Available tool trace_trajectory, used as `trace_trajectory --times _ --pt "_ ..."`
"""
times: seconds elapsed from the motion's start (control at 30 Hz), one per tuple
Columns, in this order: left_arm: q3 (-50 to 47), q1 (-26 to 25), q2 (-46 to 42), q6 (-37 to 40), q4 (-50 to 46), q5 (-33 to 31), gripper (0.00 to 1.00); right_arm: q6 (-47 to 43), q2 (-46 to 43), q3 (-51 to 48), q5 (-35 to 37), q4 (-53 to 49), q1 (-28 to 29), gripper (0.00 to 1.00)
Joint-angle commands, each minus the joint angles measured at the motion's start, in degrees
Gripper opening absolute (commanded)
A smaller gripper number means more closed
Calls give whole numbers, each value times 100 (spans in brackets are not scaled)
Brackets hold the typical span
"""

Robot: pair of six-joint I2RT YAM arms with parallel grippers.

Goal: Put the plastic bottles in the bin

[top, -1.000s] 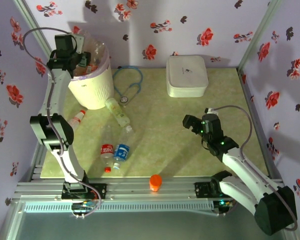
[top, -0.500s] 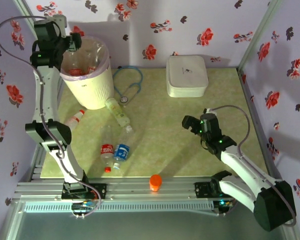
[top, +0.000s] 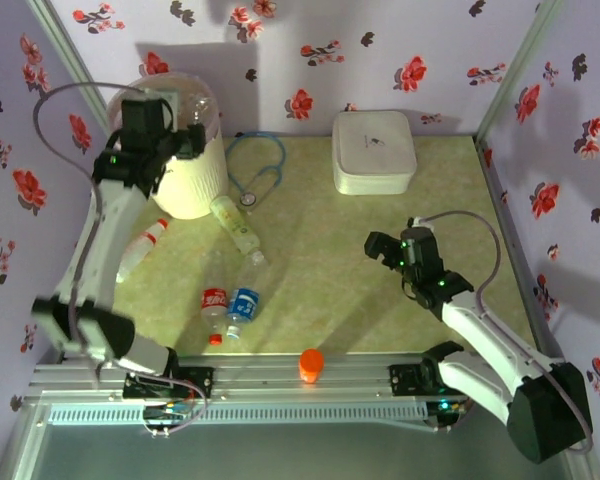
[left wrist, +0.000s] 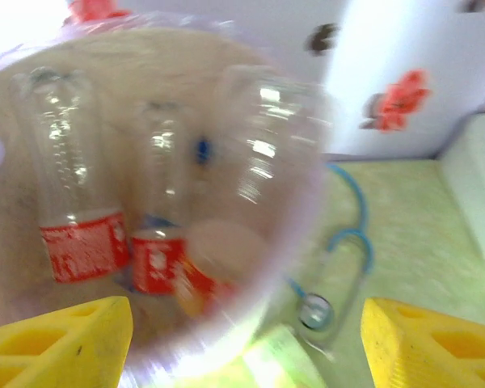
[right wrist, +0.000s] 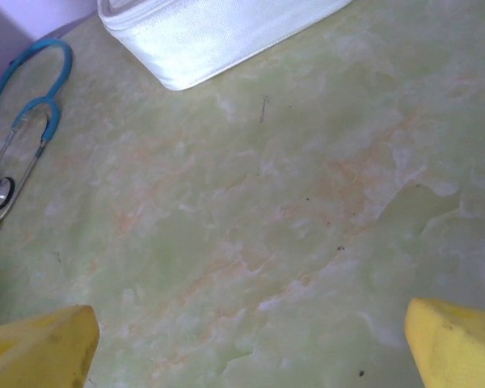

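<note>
The cream-white bin (top: pixel 195 180) with its lilac bag stands at the back left. My left gripper (top: pixel 185 140) hovers over its rim, open, with nothing between the yellow fingers (left wrist: pixel 56 339). Inside the bin (left wrist: pixel 162 73) lie clear bottles with red labels (left wrist: pixel 81 246). On the table lie a yellowish-label bottle (top: pixel 235 222), a red-capped bottle (top: pixel 142 248), a red-label bottle (top: pixel 214 300) and a blue-label bottle (top: pixel 243 303). My right gripper (top: pixel 385 248) hangs open over bare table, its fingers (right wrist: pixel 461 343) wide apart.
A blue stethoscope (top: pixel 260 170) lies right of the bin. The flat white lidded box (top: pixel 373 150) sits at the back. An orange knob (top: pixel 311 364) rests at the table's front edge. Floral walls enclose the left, back and right sides.
My left arm swung up and left, then came back over the bin's near rim. The right arm has stayed still.
</note>
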Motion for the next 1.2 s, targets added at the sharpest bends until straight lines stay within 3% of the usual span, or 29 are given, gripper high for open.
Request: trace_trajectory --times 0.0,0.23,0.37,0.5,0.6,0.8,1.17 --pt "-818 -553 -771 -333 -370 -656 76 -80 227 3 90 154 -71 98" --pt "-2220 -1978 -874 -1405 -574 -510 80 -36 947 377 -177 432 -81 98" --pt "-2719 -2474 -394 -1851 -557 -28 86 121 1162 443 -304 523 -80 98" --pt "-2869 -2809 1 -2184 -1211 328 91 111 1179 472 -351 310 -80 98" --pt "-3081 -2929 46 -2521 -1529 341 95 110 1134 353 -221 336 -81 98" --pt "-3604 -3076 308 -2976 -951 644 95 199 1410 437 -423 478 -78 98" --pt "-3845 -3201 891 -3138 -833 768 91 62 1505 583 -433 411 -81 98"
